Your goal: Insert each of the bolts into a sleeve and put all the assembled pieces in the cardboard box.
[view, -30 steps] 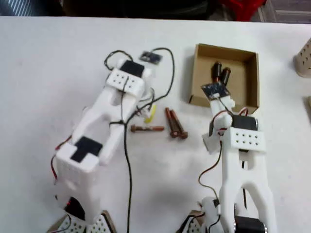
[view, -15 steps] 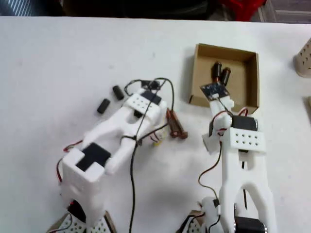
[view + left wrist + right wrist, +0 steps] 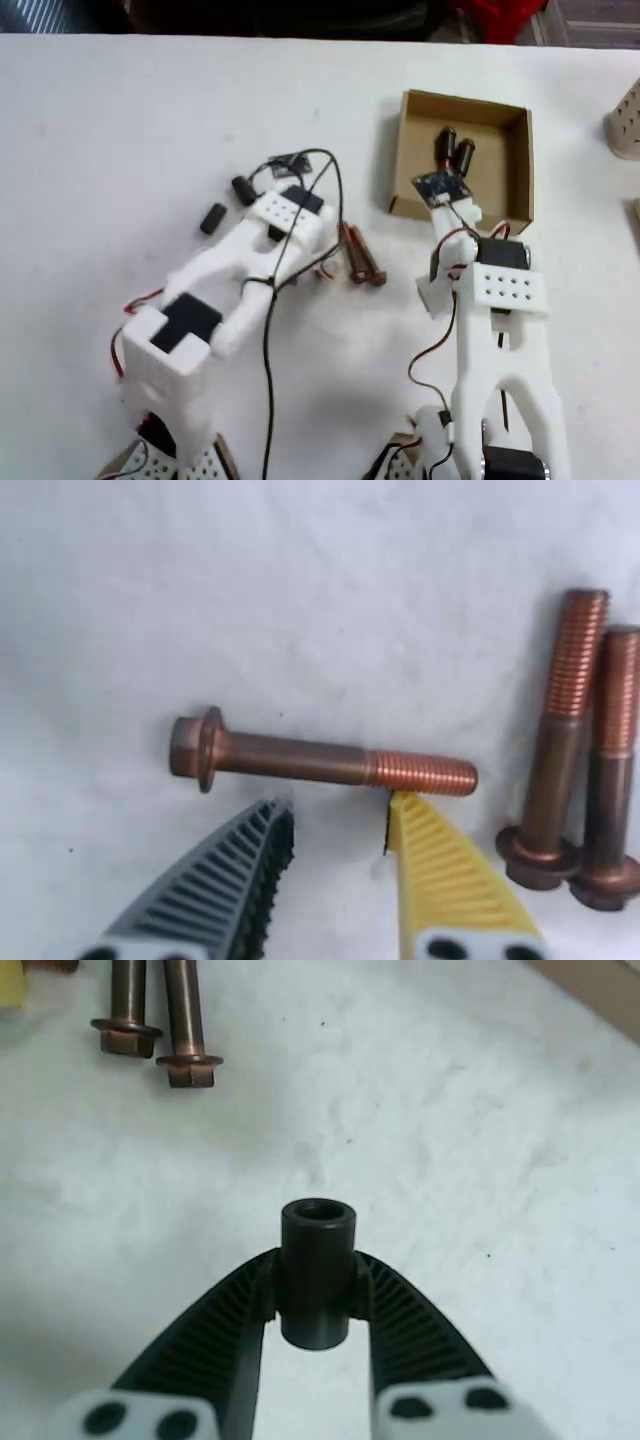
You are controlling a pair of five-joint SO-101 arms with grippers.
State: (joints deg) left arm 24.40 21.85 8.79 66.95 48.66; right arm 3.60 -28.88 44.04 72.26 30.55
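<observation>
Beside the cardboard box [image 3: 465, 100], on its left-arm side, the left claw [image 3: 338, 805] had swung within the last second from a stretched pose farther from the box to a spot over the lone bolt [image 3: 320, 760]. That sweep uncovered two loose sleeves [image 3: 243, 190] on the tabletop [image 3: 120, 120], which lay farther from the box than the bolts did. In the final half second the arm had pulled back only slightly, as if settling. The left claw stood partly open, its grey and yellow fingers just short of the shank, with the yellow tip close to the threaded end and neither tip yet touching it. The lone bolt lay flat and crosswise to the pair of bolts [image 3: 362, 255], which rested side by side and touching, nearer the box. Near the box's front wall the right claw [image 3: 315, 1295] had not moved across the three high views and held a black sleeve [image 3: 318, 1225] clamped upright, bore facing up. Assembled pieces [image 3: 455, 150] already lay inside the box. The shift suggested that the left arm had finished its approach and was lined up to close on the lone bolt, the likely partner for the waiting sleeve. With three bolts outside the box, the job looked well short of done.
</observation>
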